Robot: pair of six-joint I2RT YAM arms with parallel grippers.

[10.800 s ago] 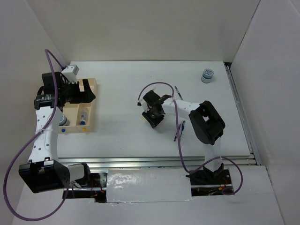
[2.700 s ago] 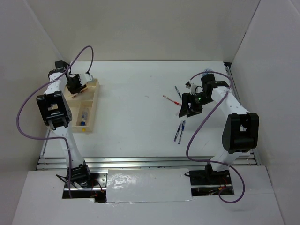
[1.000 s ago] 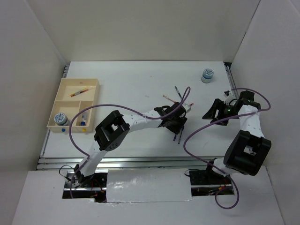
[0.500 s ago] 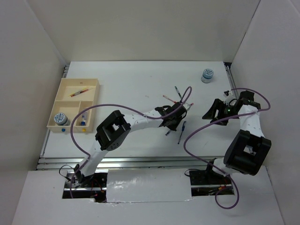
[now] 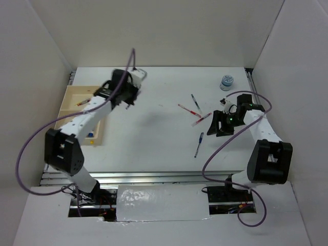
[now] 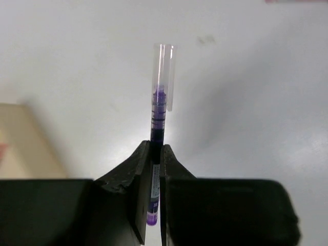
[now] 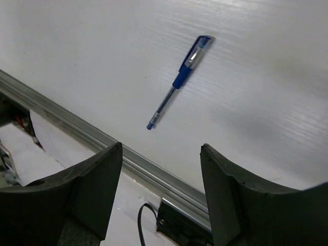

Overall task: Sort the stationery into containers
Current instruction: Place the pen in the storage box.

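Bright, even light from above washes the white desk (image 5: 164,102) nearly flat in the top view. Shadows are faint and soft, the clearest a grey smudge near the desk's middle. The left gripper (image 5: 127,91) by the far left corner is smeared by motion. Tape (image 5: 154,197) along the near edge glints. At the left wrist the purple pen (image 6: 158,115) is sharp, the desk behind soft, the fingers (image 6: 138,189) near-black. The right wrist's fingers (image 7: 87,184) loom dark and blurred, the blue pen (image 7: 179,82) crisp.

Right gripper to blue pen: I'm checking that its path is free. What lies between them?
Nothing: only bare table separates the right gripper from the blue pen, as the right wrist view shows; the top view agrees.
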